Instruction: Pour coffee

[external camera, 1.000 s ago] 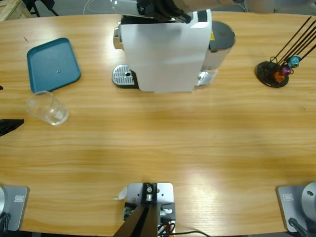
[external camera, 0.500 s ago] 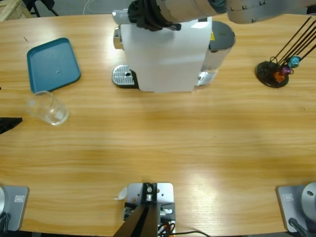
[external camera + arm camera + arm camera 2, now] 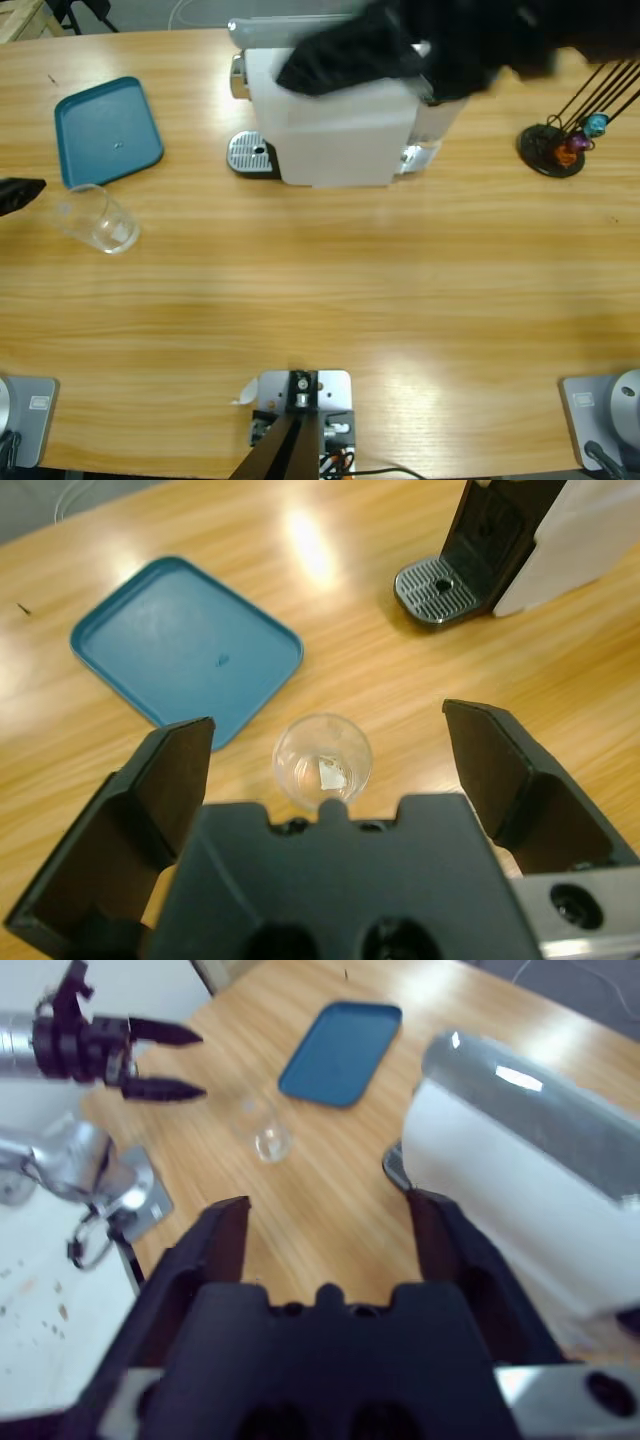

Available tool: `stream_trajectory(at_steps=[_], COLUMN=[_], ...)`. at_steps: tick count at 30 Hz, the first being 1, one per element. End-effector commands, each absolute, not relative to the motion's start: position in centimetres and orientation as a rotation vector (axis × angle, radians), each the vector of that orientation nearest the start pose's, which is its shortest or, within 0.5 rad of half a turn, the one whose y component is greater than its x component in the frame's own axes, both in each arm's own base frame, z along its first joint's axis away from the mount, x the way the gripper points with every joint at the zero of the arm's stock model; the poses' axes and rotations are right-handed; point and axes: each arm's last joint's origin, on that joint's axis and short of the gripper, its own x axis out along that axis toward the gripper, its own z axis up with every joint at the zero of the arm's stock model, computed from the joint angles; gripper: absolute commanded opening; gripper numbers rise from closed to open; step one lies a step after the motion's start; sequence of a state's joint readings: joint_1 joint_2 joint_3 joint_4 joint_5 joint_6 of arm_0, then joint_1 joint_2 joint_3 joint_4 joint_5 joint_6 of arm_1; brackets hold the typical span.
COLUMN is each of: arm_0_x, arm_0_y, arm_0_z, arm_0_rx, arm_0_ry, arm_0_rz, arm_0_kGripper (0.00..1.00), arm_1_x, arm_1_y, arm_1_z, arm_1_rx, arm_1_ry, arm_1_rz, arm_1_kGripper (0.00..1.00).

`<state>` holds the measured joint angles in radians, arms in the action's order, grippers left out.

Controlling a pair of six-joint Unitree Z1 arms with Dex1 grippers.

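Observation:
A clear, empty-looking glass [image 3: 95, 218] stands on the table near the left end; no coffee shows in any view. In the left wrist view the glass [image 3: 322, 760] sits just ahead of my left gripper [image 3: 327, 718], whose jaws are spread wide on either side of it without touching. In the high view only the left gripper's black tip [image 3: 20, 190] shows at the left edge. The white coffee machine [image 3: 330, 120] stands at the back with its metal drip tray [image 3: 250, 153]. My right gripper [image 3: 330, 1203] is open and empty, a dark blur [image 3: 400, 45] above the machine.
A teal tray [image 3: 107, 130] lies behind the glass at the far left. A black capsule stand [image 3: 565, 140] with coloured capsules is at the far right. The right wrist view shows the left arm's gripper [image 3: 150, 1060], the glass [image 3: 265, 1135] and the machine [image 3: 530, 1180].
The left gripper's tip has moved toward the far side along the left edge, closer to the glass. The right arm has swung over the machine's top and now blurs darkly.

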<state>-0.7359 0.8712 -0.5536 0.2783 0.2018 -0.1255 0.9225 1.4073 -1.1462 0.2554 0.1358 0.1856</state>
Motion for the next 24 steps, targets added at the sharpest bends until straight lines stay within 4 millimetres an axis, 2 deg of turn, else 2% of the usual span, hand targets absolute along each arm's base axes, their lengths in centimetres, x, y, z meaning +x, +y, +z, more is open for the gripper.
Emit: stream_trajectory(at_steps=[1, 4, 7, 12, 16, 19, 24], arm_0_x=[9.2, 8.6, 8.1, 8.8, 9.2, 9.1, 9.3], arm_0_y=[-7.1, -7.2, -7.0, -7.6, -9.0, -8.9, -9.1], arm_0_z=[26.8, 25.5, 25.4, 24.9, 24.2, 24.0, 22.6], arm_0_rx=[0.094, 0.044, 0.019, 0.008, 0.072, 0.052, 0.048], arm_0_ry=[0.710, 0.739, 0.724, 0.749, 0.775, 0.773, 0.830], arm_0_rz=[-0.399, -0.492, -0.492, -0.355, -0.323, -0.293, -0.258], arm_0_kGripper=[1.000, 0.987, 0.996, 1.000, 1.000, 1.000, 1.000], arm_1_x=[12.2, 11.3, 10.9, 10.8, 11.0, 11.0, 11.4], arm_1_y=[17.3, 15.2, 14.1, 13.8, 13.2, 13.1, 13.1], arm_1_z=[33.5, 32.2, 31.6, 31.1, 30.7, 30.4, 30.1], arm_1_rx=[-0.199, -0.201, -0.187, -0.178, -0.177, -0.179, -0.180], arm_1_ry=[0.715, 0.716, 0.709, 0.708, 0.719, 0.725, 0.734], arm_1_rz=[0.967, 0.929, 0.907, 0.895, 0.865, 0.863, 0.807], arm_1_kGripper=[1.000, 1.000, 1.000, 1.000, 1.000, 1.000, 1.000])
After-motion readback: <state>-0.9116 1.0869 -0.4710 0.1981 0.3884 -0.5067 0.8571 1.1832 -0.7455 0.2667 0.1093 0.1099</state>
